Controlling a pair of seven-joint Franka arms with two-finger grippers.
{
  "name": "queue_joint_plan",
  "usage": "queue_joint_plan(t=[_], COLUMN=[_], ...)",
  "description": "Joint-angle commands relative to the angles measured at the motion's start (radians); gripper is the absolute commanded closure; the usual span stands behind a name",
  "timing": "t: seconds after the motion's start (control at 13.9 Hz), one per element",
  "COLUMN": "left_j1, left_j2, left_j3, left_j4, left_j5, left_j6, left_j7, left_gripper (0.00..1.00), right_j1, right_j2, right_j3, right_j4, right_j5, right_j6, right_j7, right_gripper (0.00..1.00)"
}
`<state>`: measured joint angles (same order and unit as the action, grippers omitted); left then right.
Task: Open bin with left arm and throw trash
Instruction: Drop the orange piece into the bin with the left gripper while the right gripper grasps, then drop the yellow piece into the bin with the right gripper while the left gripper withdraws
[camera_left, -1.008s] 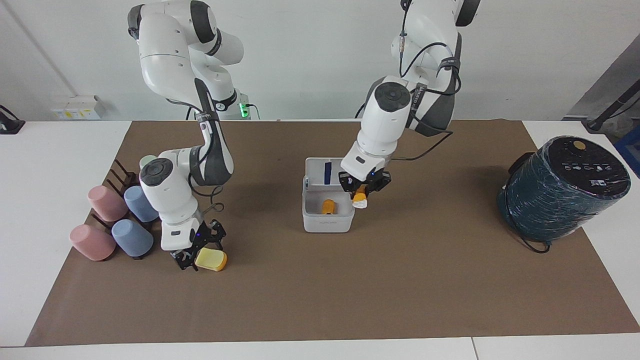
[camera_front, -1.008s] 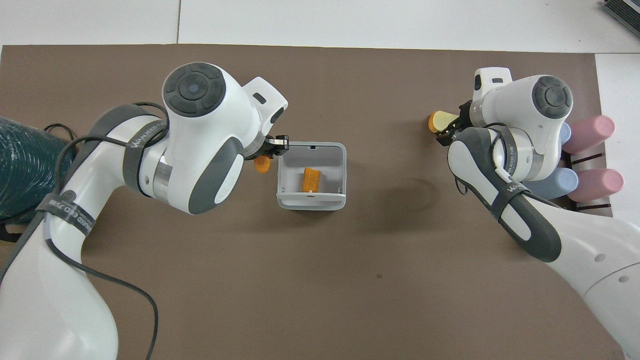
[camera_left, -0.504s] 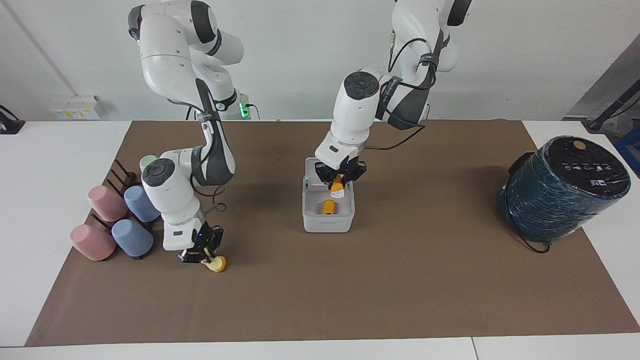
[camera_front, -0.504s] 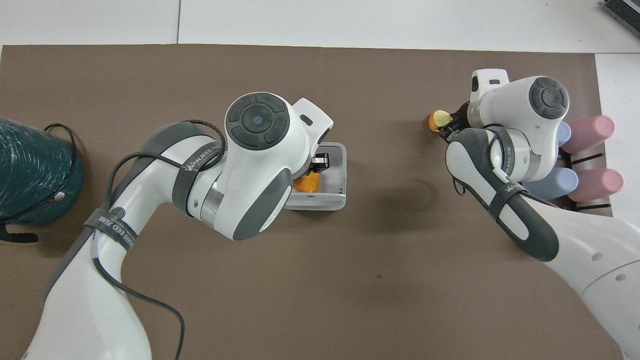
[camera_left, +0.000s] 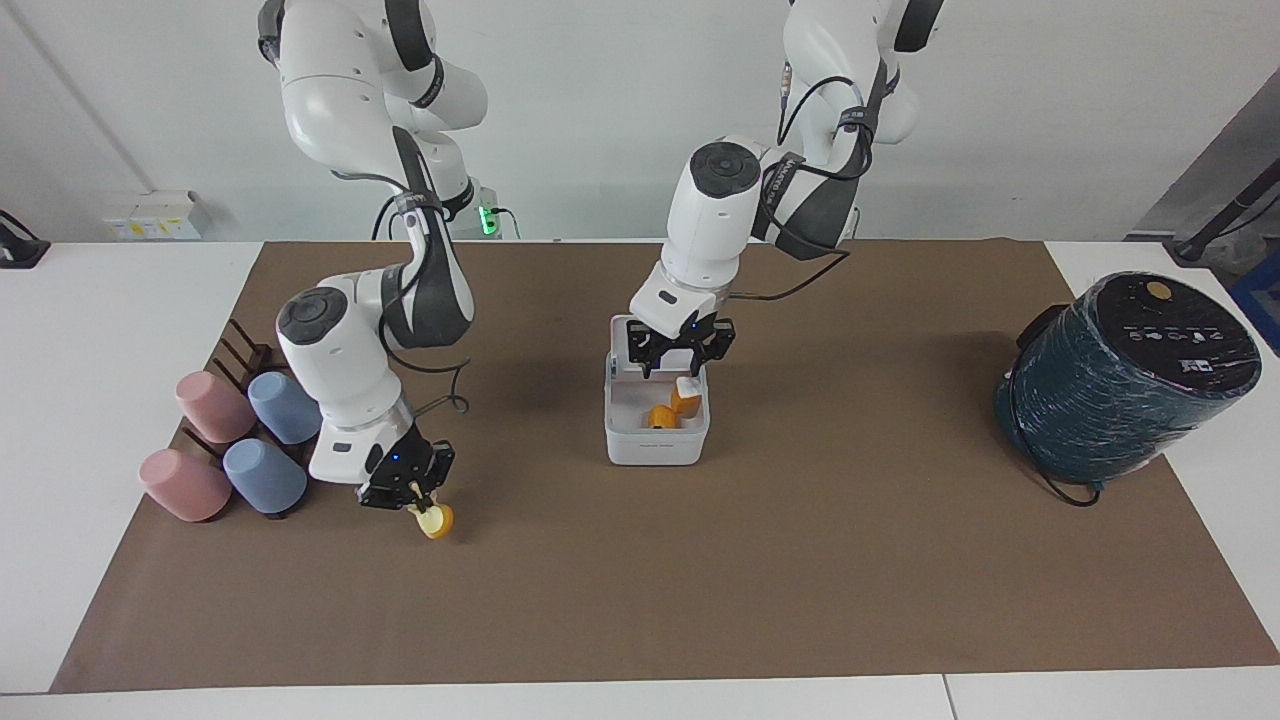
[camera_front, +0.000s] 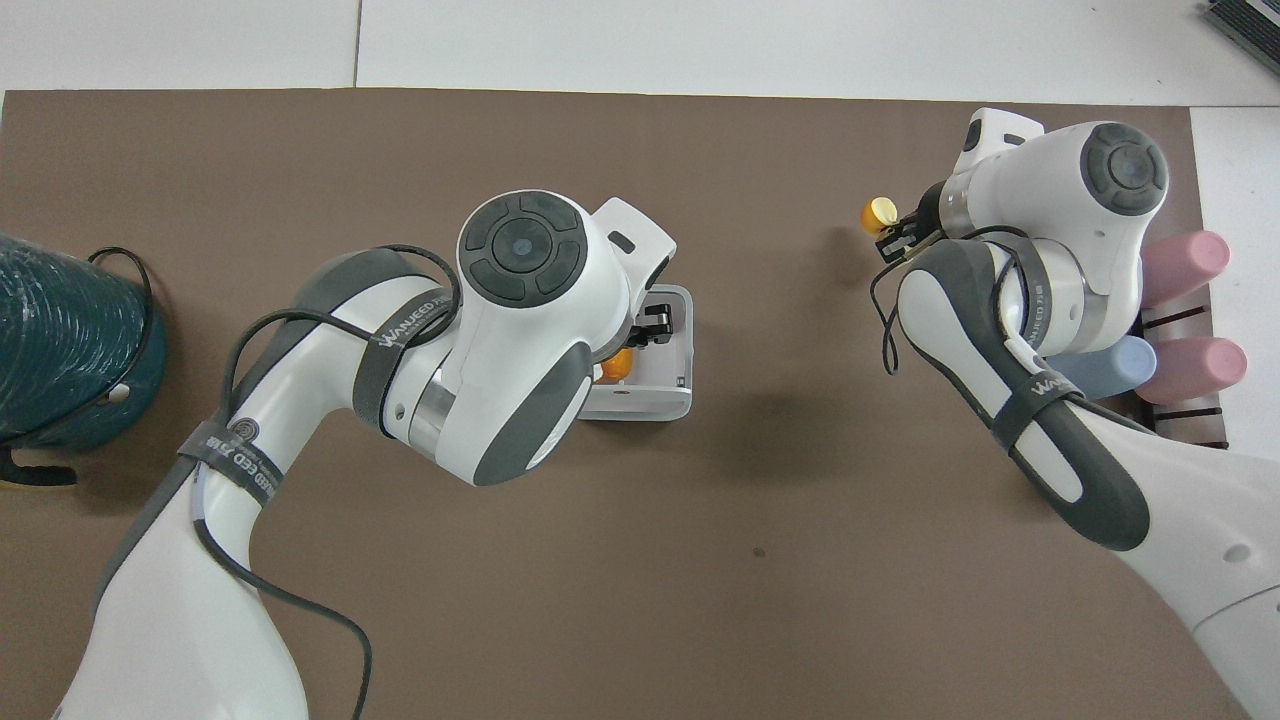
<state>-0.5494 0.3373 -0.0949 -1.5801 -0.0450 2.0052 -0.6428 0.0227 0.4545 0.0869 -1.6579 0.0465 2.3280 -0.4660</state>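
The white bin (camera_left: 656, 442) sits mid-mat with its lid (camera_left: 627, 340) swung up on the side nearer the robots. Two orange trash stubs (camera_left: 686, 395) (camera_left: 660, 416) lie inside it. My left gripper (camera_left: 683, 352) hangs open just above the bin, holding nothing. In the overhead view the left arm hides most of the bin (camera_front: 686, 350), and only a bit of orange stub (camera_front: 617, 367) shows. Toward the right arm's end, my right gripper (camera_left: 418, 503) is shut on the pale yellow slice (camera_left: 434, 519), which is turned on edge low over the mat. The slice (camera_front: 880, 213) also shows at the right gripper (camera_front: 896, 235) from above.
Pink and blue cups (camera_left: 215, 405) (camera_left: 263, 475) lie on a dark rack right beside the right arm's wrist. A big dark teal cylinder (camera_left: 1125, 375) with a black top stands at the left arm's end of the brown mat (camera_left: 800, 560).
The left gripper carried an orange stub over the bin, opened, and the stub dropped in beside the first. The right gripper shut on the yellow slice and tipped it onto its edge.
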Motion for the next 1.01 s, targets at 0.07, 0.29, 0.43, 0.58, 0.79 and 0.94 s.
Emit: queue_joint_plan(t=[0.07, 0.29, 0.43, 0.58, 0.79, 0.94], left_j1=[0.015, 0.123, 0.182, 0.281, 0.409, 0.476], left_j2=[0.0, -0.004, -0.006, -0.029, -0.08, -0.112], left_j3=[0.026, 0.023, 0.041, 0.044, 0.044, 0.041], left_j4=[0.09, 0.173, 0.195, 0.204, 0.203, 0.201], left_j5=[-0.01, -0.004, 0.002, 0.002, 0.007, 0.026], left_j6=[-0.112, -0.233, -0.319, -0.374, -0.433, -0.471], left_j7=[-0.002, 0.07, 0.184, 0.324, 0.539, 0.647], left_gripper=[0.25, 0.25, 0.25, 0.25, 0.25, 0.25], right_j1=[-0.007, -0.007, -0.006, 0.025, 0.101, 0.138], right_j2=[-0.066, -0.079, -0.079, -0.077, -0.079, -0.082], right_j3=[0.04, 0.126, 0.184, 0.232, 0.232, 0.234], right_j4=[0.027, 0.088, 0.109, 0.109, 0.109, 0.107], right_j5=[0.018, 0.018, 0.018, 0.003, 0.004, 0.018], right_j6=[-0.099, -0.179, -0.203, -0.196, -0.194, -0.194], right_j7=[0.174, 0.43, 0.551, 0.688, 0.802, 0.86], right_gripper=[1.0, 1.0, 1.0, 1.0, 1.0, 1.0])
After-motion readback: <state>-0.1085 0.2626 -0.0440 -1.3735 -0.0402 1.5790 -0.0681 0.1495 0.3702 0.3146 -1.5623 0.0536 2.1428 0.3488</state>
